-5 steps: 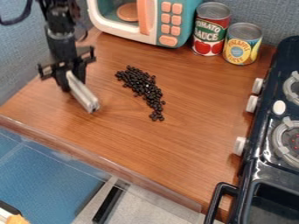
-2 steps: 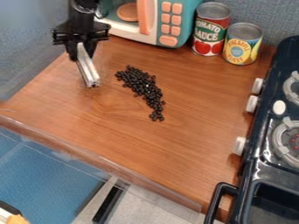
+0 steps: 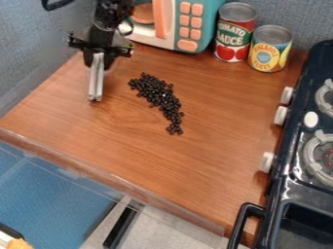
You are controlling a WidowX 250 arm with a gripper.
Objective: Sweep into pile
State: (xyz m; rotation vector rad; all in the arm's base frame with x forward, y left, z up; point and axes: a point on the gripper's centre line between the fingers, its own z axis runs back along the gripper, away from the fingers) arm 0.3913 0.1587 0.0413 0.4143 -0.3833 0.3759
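On the far left of the claw, a textured blue wall (image 3: 26,58) stands beside the brown wood-grain counter (image 3: 110,141). The black two-finger claw (image 3: 98,56) hangs over the counter's upper left part, clamped on a long, narrow, silvery-grey bar (image 3: 96,80) that points down from it. Whether the bar's lower end touches the counter cannot be told. To the claw's right and lower down lie the small, round black beads (image 3: 159,97), in a slanting band that thins to a tail at its lower end. Behind the claw and reaching rightward is a teal-and-white toy microwave (image 3: 205,24) with orange buttons. Farther right stand a red-labelled metal can (image 3: 234,34) and a shorter yellow-and-blue-labelled can (image 3: 269,48); rightmost is a glossy black toy stove (image 3: 296,165) with white knobs.
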